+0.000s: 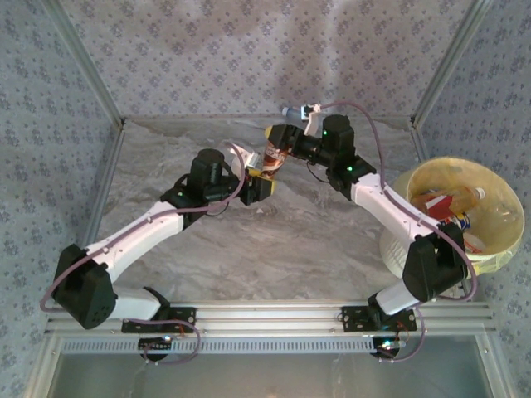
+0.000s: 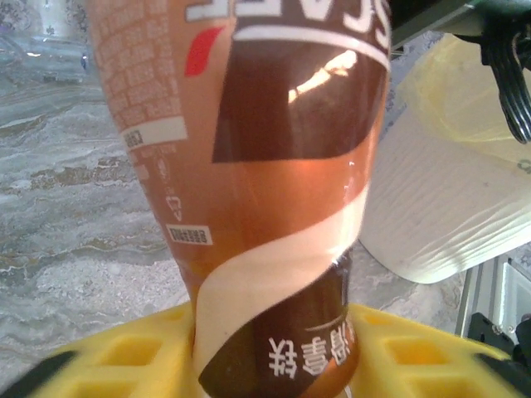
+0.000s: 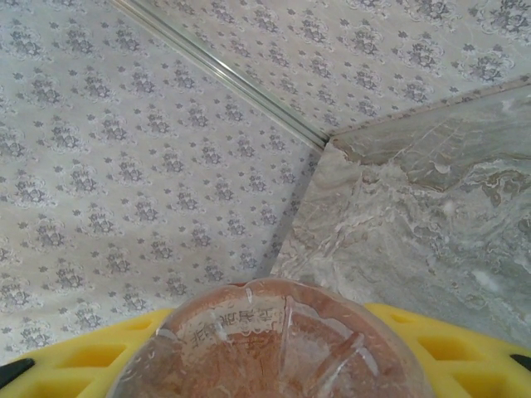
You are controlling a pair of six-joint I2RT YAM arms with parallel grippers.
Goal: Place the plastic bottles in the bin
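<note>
The left gripper (image 1: 264,177) pinches a clear plastic bottle with a brown-and-cream printed label (image 1: 274,154). In the left wrist view its yellow fingers (image 2: 116,365) press the narrow end of the bottle (image 2: 274,207) from both sides. Just beyond it, the right gripper (image 1: 275,139) clasps the other end. There the ribbed clear base (image 3: 274,348) sits between that gripper's yellow fingers (image 3: 465,348). The bottle hangs above the table, bridging the two grippers.

Under them spreads a grey-white marbled tabletop (image 1: 274,249), matte and streaked. To the right of the left gripper stands the round pale-yellow translucent bin with its plastic liner (image 1: 456,161), on the table's right edge. Several bottles (image 1: 452,203) already lie inside it.

Past the right gripper, a small clear bottle (image 1: 300,109) lies at the table's far edge. Behind rise walls of pale blue-grey floral wallpaper (image 1: 249,50), joined at the corners by metal strips (image 3: 224,79).
</note>
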